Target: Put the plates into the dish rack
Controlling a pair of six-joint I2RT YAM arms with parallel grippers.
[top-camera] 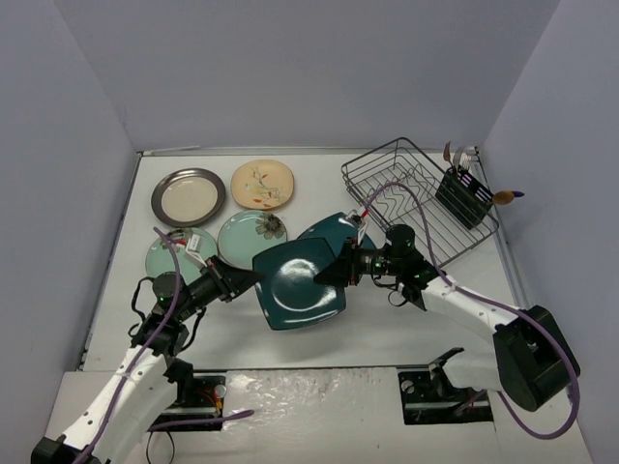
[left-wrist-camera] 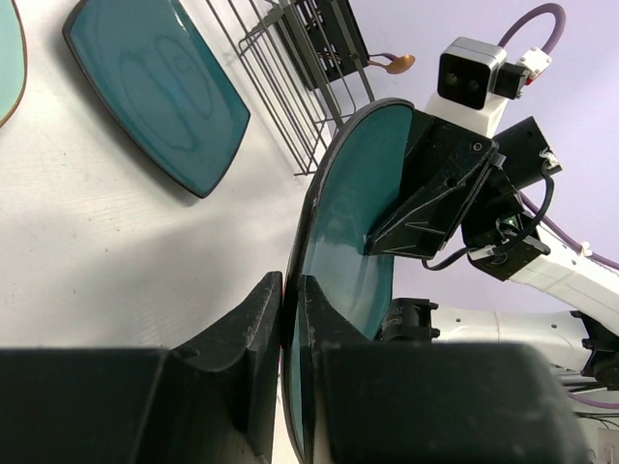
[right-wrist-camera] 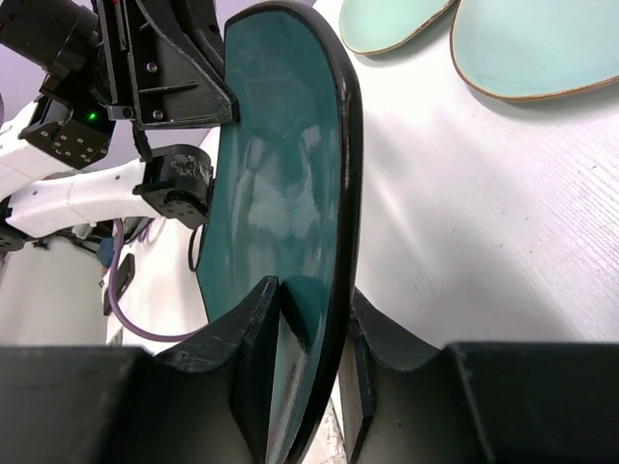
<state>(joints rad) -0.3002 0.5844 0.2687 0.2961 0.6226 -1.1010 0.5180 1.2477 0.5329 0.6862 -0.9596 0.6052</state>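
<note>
A dark teal square plate (top-camera: 298, 282) is held roughly flat above the table between both arms. My left gripper (top-camera: 247, 280) is shut on its left rim, the fingers pinching the edge (left-wrist-camera: 290, 280). My right gripper (top-camera: 338, 266) is on the opposite rim, with one finger against the glazed face and the other against the back (right-wrist-camera: 314, 290). A second teal plate (top-camera: 334, 230) lies flat behind it. Two mint plates (top-camera: 181, 253) (top-camera: 251, 235), a cream floral plate (top-camera: 262, 184) and a grey-rimmed plate (top-camera: 188, 195) lie at the back left. The black wire dish rack (top-camera: 416, 198) stands at the back right with no plates in it.
A black cutlery caddy (top-camera: 464, 193) holding utensils sits at the rack's right end. Grey walls close in the table on three sides. The rack's near corner lies just behind my right wrist.
</note>
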